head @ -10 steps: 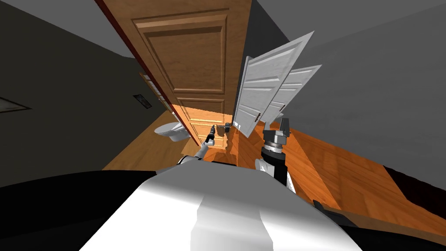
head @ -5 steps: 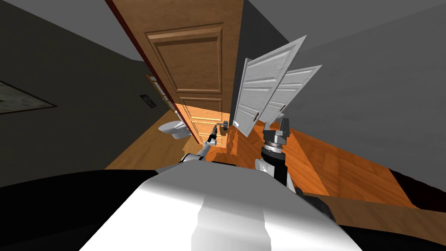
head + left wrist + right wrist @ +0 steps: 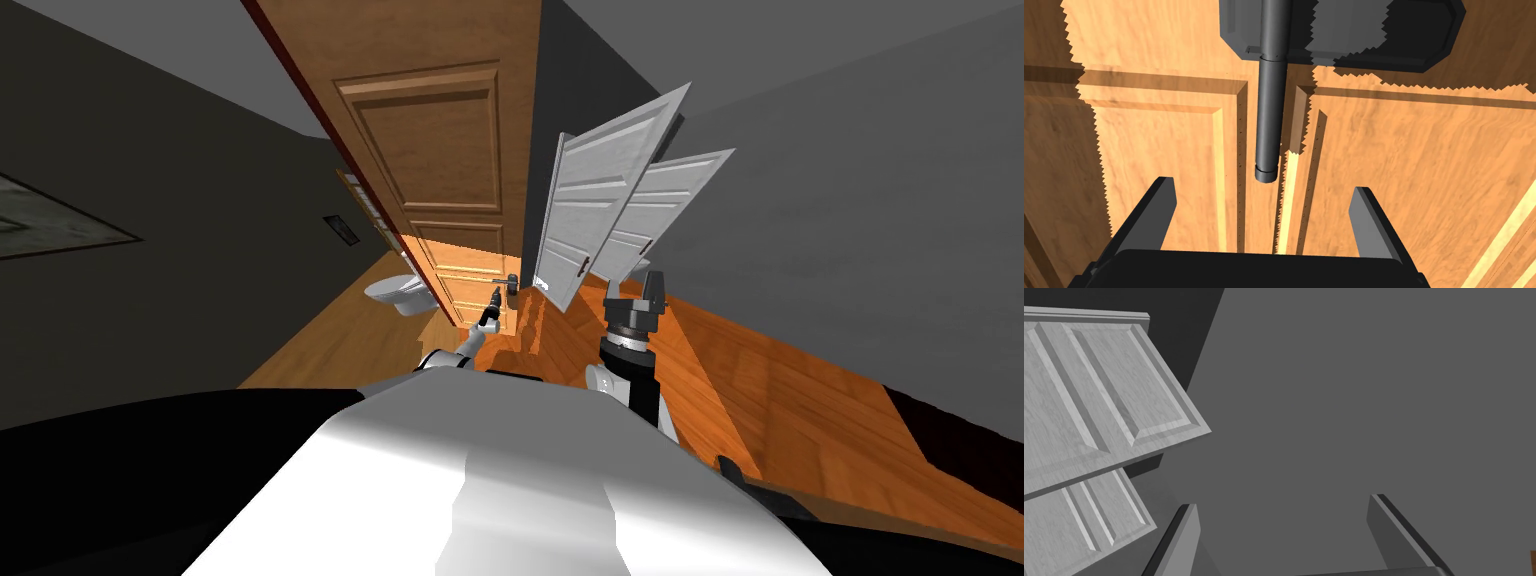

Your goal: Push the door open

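A brown panelled wooden door (image 3: 440,170) stands ajar ahead of me, its free edge toward the middle of the head view. Its dark lever handle (image 3: 512,285) sits low on that edge. In the left wrist view the handle's grey bar (image 3: 1270,110) runs from its dark backplate (image 3: 1344,35) toward my hand and ends just short of the fingers. My left gripper (image 3: 494,296) (image 3: 1263,197) is open right in front of the door face, with nothing between its fingers. My right gripper (image 3: 641,284) (image 3: 1284,523) is raised to the right, open and empty.
Two white panelled doors (image 3: 610,200) (image 3: 1099,403) stand swung open just right of the brown door, close to my right hand. A white toilet (image 3: 394,293) shows past the door on the left. A grey wall (image 3: 850,200) runs along the right, over the wooden floor (image 3: 780,390).
The brown door has swung further away, its edge shifting left. My left gripper has followed it forward near the handle. The right arm has stayed put.
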Tool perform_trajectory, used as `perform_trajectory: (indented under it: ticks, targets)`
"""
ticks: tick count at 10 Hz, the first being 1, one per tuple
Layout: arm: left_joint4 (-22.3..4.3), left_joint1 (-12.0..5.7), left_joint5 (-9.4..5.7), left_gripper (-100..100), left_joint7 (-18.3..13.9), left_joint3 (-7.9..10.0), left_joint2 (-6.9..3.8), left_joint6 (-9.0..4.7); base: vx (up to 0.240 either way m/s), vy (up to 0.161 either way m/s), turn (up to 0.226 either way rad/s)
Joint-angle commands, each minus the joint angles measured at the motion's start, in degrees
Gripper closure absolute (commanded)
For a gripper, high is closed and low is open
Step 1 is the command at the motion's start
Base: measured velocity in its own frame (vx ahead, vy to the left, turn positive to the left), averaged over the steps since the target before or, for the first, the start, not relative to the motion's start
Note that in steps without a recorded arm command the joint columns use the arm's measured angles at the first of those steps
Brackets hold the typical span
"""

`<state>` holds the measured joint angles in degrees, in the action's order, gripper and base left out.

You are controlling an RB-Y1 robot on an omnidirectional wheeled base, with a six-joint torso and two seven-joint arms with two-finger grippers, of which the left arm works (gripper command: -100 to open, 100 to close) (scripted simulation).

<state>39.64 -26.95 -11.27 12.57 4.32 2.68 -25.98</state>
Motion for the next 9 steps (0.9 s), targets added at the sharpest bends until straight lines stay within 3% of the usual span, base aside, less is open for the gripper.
perform_trajectory:
  ticks: [1, 2, 5, 6, 8, 9]
  targets:
    - [0.0, 0.0, 0.0, -100, 0.0, 0.0, 0.0, 0.0, -0.044, -0.06, 0.001]
    - [-0.1, -0.06, -0.02, -100, 0.0, 0.08, -1.72, -0.02, 0.098, 0.046, -0.004]
    - [-0.2, -0.15, -0.08, -100, 0.0, 0.31, -3.7, -0.05, 0.183, 0.039, -0.013]
    - [-0.3, -0.22, -0.12, -100, 0.0, 0.46, -3.91, -0.07, 0.215, -0.029, -0.037]
    - [-0.4, -0.3, -0.17, -100, 0.1, 0.65, -2.89, -0.09, 0.219, -0.061, -0.025]
    - [-0.4, -0.35, -0.2, -100, 0.1, 0.75, -1.61, -0.11, 0.215, -0.054, -0.03]
